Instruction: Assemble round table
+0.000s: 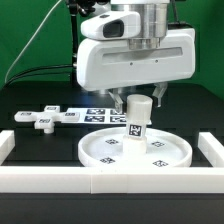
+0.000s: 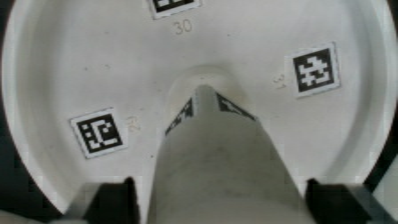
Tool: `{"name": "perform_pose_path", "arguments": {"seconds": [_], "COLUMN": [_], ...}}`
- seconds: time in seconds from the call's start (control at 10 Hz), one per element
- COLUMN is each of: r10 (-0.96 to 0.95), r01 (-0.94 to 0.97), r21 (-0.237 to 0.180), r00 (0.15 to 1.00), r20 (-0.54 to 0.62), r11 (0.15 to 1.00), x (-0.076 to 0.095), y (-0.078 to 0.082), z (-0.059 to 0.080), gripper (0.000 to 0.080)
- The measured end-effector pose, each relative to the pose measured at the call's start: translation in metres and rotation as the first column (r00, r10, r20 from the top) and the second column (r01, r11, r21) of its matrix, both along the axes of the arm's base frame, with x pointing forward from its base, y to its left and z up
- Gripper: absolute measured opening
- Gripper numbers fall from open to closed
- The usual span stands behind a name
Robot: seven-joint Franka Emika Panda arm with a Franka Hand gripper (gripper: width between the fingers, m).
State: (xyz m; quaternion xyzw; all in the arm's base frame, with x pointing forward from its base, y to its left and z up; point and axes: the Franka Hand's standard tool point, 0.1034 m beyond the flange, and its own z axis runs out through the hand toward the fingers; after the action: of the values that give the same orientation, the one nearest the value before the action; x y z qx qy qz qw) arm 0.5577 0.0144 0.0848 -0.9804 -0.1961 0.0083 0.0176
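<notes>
Here we go: the end effector (image 1: 138, 103) is closing on the short white plastic cylindrical leg (image 1: 139, 120). The leg stands upright with its lower end at the middle of the large white rimmed round plastic disc (image 1: 100, 152), which lies flat on the black counter (image 1: 45, 140). In the wrist view, the dark fingertips (image 2: 114, 200) flank the leg on both sides and its far end meets the disc's centre. Whether it's seated there, I can't tell.

The danger, I'd say, is a slightly tilted leg jamming as it goes in. Twisting might also spin the disc, since nothing visibly pins it. Let go too soon and the leg could topple.

The small flat white cross-shaped base (image 1: 40, 119) lies well apart at the exterior view's left, beside the marker board (image 1: 95, 113). A white rectangular border wall (image 1: 110, 183) fences the matte counter, with a green backdrop (image 1: 30, 40) behind.
</notes>
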Motion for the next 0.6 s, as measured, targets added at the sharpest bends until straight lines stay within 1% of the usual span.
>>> {"name": "perform_pose_path", "arguments": {"seconds": [0.5,0.6], "r10": [-0.004,-0.068], "r01": [0.004,0.068], "r21": [0.000,0.006], "r00": [1.000,0.998], "r20": [0.000,-0.004], "r11": [1.000,0.998], "x": [-0.0001,-0.0005], "y": [0.0011,0.0021], "z": [-0.0001,-0.0002], "gripper": [0.0404,0.0404]}}
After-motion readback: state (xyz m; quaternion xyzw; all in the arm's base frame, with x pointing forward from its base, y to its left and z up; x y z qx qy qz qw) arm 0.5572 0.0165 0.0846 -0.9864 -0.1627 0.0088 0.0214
